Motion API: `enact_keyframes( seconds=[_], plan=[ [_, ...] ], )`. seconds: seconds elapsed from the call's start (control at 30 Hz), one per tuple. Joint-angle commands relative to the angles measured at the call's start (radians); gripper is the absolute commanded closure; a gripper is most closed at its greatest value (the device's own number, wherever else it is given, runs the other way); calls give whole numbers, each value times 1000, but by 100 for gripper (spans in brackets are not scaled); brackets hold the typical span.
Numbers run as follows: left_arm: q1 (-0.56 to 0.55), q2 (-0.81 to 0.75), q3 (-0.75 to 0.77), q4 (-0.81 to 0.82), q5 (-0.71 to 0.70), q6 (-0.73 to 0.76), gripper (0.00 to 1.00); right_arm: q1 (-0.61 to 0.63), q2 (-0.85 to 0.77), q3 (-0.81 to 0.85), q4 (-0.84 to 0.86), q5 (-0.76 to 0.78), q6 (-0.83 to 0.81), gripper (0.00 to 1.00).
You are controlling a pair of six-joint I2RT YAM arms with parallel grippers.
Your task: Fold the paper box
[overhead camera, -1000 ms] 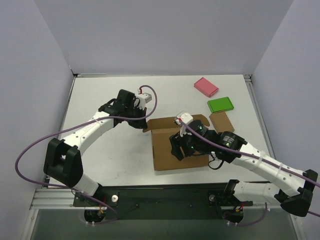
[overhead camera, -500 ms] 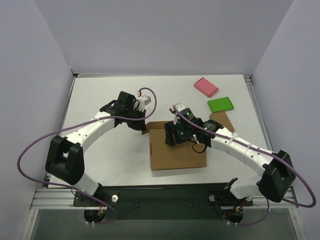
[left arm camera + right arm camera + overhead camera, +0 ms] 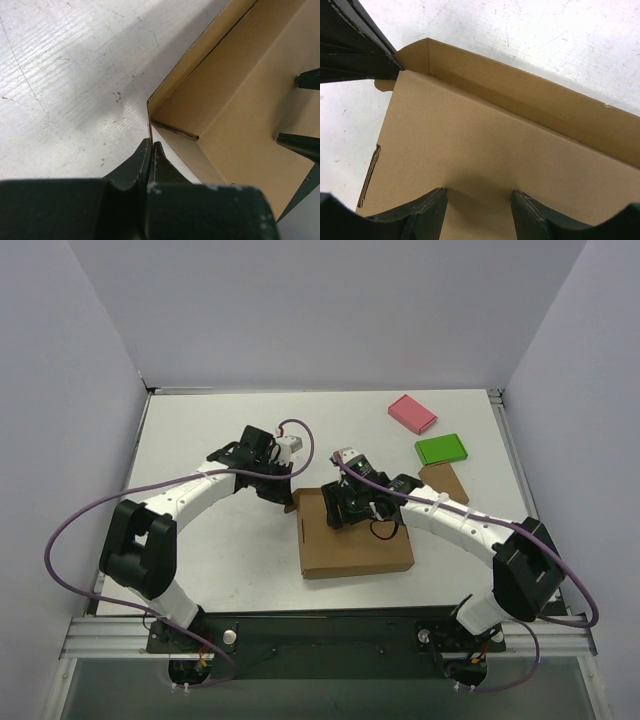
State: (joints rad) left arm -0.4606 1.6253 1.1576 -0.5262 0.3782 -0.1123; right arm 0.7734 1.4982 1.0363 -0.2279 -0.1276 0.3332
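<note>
Left gripper, arm bent rightward, pinches the box at its far-left corner; right gripper, arm stretched left, rests half-open on its panel.

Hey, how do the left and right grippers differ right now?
The left gripper is shut, pinching the box wall at its corner; the right gripper is open, holding nothing. The left sits outside the box; the right's fingers reach over its top panel. Both are at the box.
</note>
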Motion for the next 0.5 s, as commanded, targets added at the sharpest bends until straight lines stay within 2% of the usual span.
enact_keyframes(
  seconds=[0.0, 0.13, 0.27, 0.47],
  plan=[
    [10, 34, 22, 74, 67, -21, 100, -2, 86, 21, -34, 45, -13, 45],
    [43, 99, 24, 69, 77, -30, 100, 13, 119, 1, -36, 71, -34, 44],
    [66, 146, 16, 91, 105, -50, 100, 84, 142, -5, -56, 121, -45, 42],
    [92, 179, 19, 95, 143, -59, 100, 131, 55, 7, -77, 206, -11, 29]
  ],
)
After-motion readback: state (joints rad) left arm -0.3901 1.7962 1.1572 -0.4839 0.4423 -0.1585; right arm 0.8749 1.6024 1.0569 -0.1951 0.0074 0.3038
